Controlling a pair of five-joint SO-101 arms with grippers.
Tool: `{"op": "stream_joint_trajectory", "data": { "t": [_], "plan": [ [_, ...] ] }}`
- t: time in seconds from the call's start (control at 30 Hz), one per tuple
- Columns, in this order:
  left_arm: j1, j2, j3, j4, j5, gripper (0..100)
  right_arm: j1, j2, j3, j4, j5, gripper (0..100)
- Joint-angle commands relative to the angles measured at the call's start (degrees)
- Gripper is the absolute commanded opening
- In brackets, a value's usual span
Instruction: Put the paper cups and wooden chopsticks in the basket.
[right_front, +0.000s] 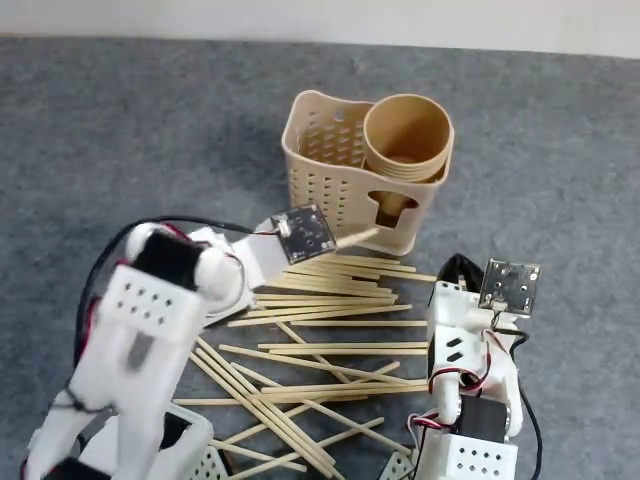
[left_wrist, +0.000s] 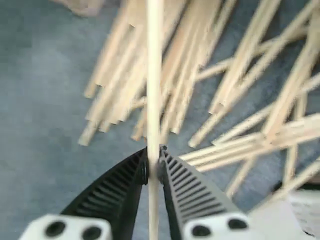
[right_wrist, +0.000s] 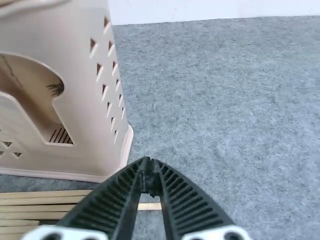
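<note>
A beige perforated basket stands at the back middle, with stacked paper cups inside its right half. Many wooden chopsticks lie scattered on the grey mat in front of it. My left gripper is shut on a single chopstick, held above the pile; in the high view that chopstick's tip sits at the basket's front wall. My right gripper is shut and holds nothing, low over the mat by the basket's front right corner.
Both white arms take up the front of the table, either side of the chopstick pile. Open grey mat spreads left, right and behind the basket.
</note>
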Motion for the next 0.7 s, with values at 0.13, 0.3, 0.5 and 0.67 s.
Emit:
{"op": "stream_joint_trajectory", "data": {
  "t": [0.13,0.3,0.5,0.67],
  "plan": [
    [0.7,-5.6,-12.5,-6.4,13.5,0,0.2,-0.8,0.8,-1.2,0.5,0.9],
    [0.8,-5.2,-18.8,-15.4,25.6,0,0.2,-0.8,0.9,-1.2,0.5,0.9],
    [0.8,-5.1,-20.1,-32.2,36.6,0,0.2,-0.8,1.0,-1.2,0.5,0.9],
    [0.8,-3.8,-19.3,-44.2,43.0,0,0.2,-0.8,1.0,-1.2,0.5,0.9]
  ]
}}
